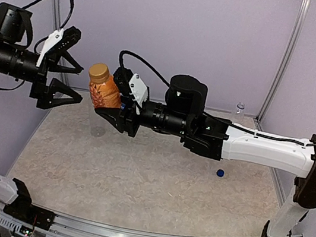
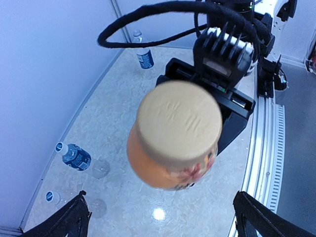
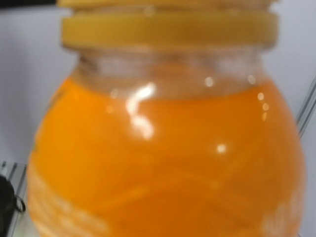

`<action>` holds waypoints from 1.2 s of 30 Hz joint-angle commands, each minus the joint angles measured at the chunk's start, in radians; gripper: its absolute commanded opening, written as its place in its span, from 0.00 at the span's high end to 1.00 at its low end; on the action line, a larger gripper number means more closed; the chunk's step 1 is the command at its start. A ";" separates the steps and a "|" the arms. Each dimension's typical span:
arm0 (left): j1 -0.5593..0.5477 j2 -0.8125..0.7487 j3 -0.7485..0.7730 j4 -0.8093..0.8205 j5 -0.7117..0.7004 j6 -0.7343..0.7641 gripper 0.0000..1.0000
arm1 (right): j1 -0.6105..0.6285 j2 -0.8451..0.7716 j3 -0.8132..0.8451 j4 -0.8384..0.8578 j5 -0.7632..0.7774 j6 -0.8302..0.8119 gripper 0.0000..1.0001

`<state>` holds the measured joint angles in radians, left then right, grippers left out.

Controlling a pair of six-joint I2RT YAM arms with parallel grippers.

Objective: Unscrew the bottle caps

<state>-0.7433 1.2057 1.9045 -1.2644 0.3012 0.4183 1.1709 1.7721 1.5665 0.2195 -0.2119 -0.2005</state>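
Observation:
My right gripper point(image 1: 110, 104) is shut on the short bottle with orange contents point(image 1: 105, 93) and holds it in the air, tilted to the left. Its orange-brown cap point(image 1: 99, 73) is on and points at my left gripper point(image 1: 82, 85). That gripper is open and empty, with its fingers spread just left of the cap. In the left wrist view the cap point(image 2: 178, 123) faces the camera above the open fingertips point(image 2: 71, 219). The bottle point(image 3: 168, 158) fills the right wrist view, cap point(image 3: 168, 24) at the top. A loose blue cap point(image 1: 220, 173) lies on the table.
A small clear bottle point(image 1: 239, 111) stands in the back right corner. A faint clear bottle point(image 1: 97, 127) stands under the held one. The left wrist view shows two blue-labelled bottles point(image 2: 143, 58) point(image 2: 75, 156) and another blue cap point(image 2: 50, 196) near the wall. Purple walls enclose the table.

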 commanded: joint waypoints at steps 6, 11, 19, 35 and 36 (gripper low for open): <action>0.075 -0.252 -0.383 0.484 0.255 -0.278 0.02 | 0.033 -0.042 -0.086 0.341 -0.026 0.067 0.64; 0.041 -0.276 -0.481 0.617 0.268 -0.303 0.08 | 0.043 -0.031 -0.073 0.324 -0.027 0.070 0.64; -0.032 -0.220 -0.498 0.694 0.280 -0.298 0.16 | 0.052 -0.010 -0.043 0.298 -0.017 0.055 0.67; -0.049 -0.186 -0.514 0.679 0.268 -0.242 0.24 | 0.058 0.009 -0.003 0.261 -0.021 0.047 0.68; -0.050 -0.186 -0.517 0.678 0.272 -0.241 0.25 | 0.058 0.008 -0.002 0.261 -0.022 0.047 0.68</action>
<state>-0.7696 0.9958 1.4078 -0.5598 0.5171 0.1776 1.2182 1.7576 1.5311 0.4900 -0.2321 -0.1413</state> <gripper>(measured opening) 0.753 0.524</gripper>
